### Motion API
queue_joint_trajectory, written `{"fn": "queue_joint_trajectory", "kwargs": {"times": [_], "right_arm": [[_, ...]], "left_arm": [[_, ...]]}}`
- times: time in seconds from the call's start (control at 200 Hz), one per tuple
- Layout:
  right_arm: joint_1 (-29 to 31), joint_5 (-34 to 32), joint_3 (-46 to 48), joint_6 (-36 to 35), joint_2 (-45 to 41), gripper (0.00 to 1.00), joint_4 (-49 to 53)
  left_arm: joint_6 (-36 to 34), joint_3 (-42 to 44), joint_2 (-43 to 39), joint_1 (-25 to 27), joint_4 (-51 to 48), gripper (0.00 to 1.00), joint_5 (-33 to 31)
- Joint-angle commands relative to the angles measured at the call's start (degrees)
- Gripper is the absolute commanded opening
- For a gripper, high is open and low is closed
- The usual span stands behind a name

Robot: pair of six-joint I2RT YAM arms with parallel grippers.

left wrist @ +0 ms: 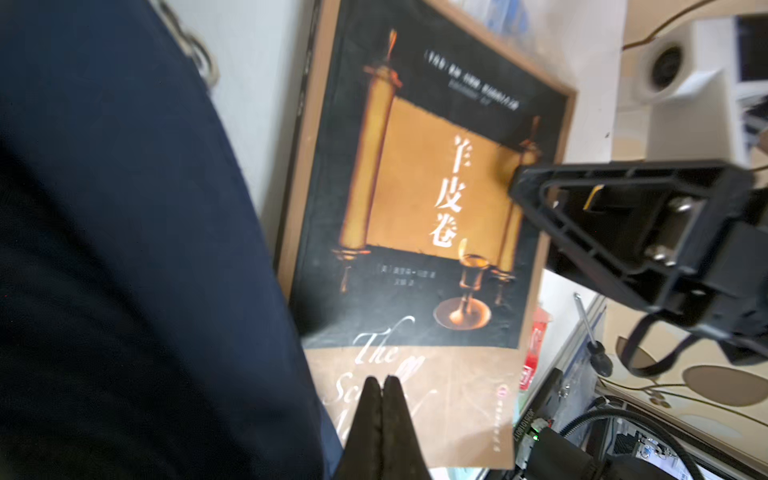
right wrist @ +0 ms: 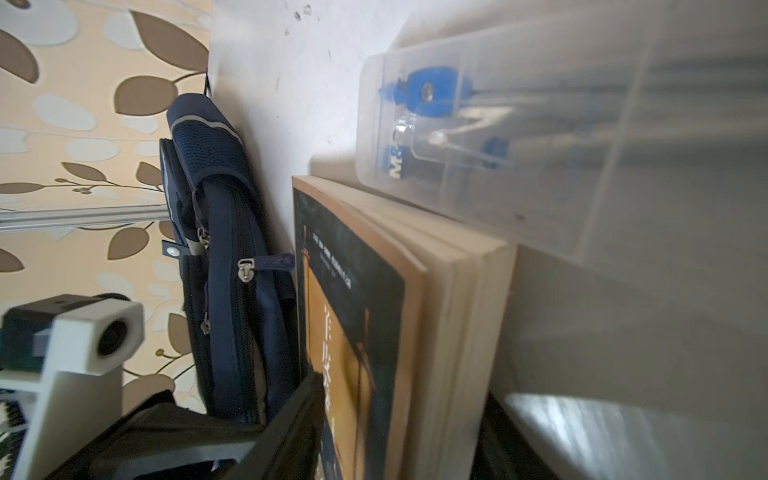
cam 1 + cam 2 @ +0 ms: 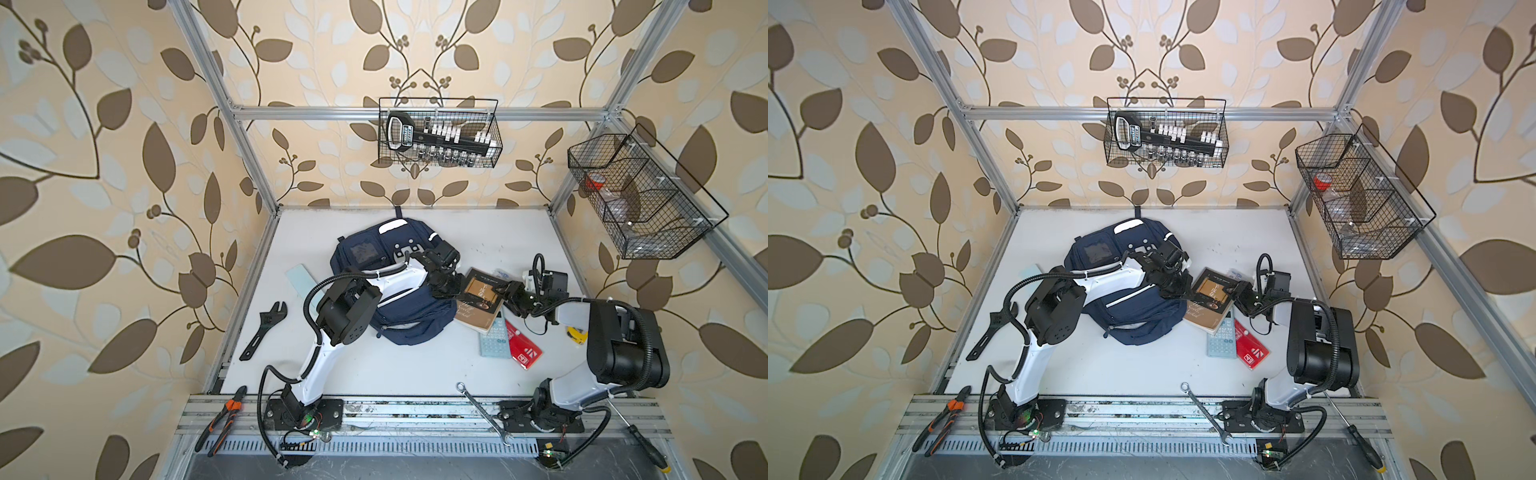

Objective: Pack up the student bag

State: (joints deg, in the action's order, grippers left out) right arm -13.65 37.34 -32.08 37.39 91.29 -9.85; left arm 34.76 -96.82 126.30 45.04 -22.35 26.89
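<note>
Student bag [image 3: 419,322]: navy, lying flat at mid-desk [image 3: 415,374], partly beneath the left arm; its right flank just beside the book
Left claw [image 1: 382,384]: tips pressed together, holding nothing; poised over the tan band of the cover, at the book's bag-side edge; contact cannot be told
Book [image 3: 482,297]: flat, between the two claws; long axis runs far-to-near, roughly parallel to the bag's flank
Right claw [image 3: 503,290]: fingers set apart, above and below the book's outer edge; whether they pinch it cannot be told
Governing relation: bag lies leftward of the book; coming move judged a leftward carry; right claw better placed to lift
</note>
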Motion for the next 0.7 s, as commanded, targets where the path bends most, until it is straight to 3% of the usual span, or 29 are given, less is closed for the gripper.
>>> {"fn": "queue_joint_trajectory", "kwargs": {"times": [0.0, 0.37, 0.5, 0.595, 0.695], "right_arm": [[-0.15, 0.18, 1.68, 0.31, 1.97, 0.47, 0.42], [0.51, 2.33, -2.49, 0.46, -3.02, 0.01, 2.25], [1.32, 0.45, -6.44, -0.95, -7.89, 0.0, 8.86], [1.59, -1.79, -10.07, -2.02, -14.6, 0.0, 14.72], [2.16, -2.95, -14.79, -3.56, -20.86, 0.0, 20.85]], "left_arm": [[0.02, 1.07, 0.12, 0.23, 0.89, 0.0, 0.29], [-0.18, 2.69, 0.07, 0.23, 2.02, 0.0, 0.85], [-1.64, -0.35, -5.27, -0.67, -1.37, 0.45, -2.12], [-1.63, -2.43, -11.11, -2.22, -3.01, 0.64, -4.16], [-1.48, -3.64, -16.82, -4.49, -3.84, 0.75, -3.29]]}}
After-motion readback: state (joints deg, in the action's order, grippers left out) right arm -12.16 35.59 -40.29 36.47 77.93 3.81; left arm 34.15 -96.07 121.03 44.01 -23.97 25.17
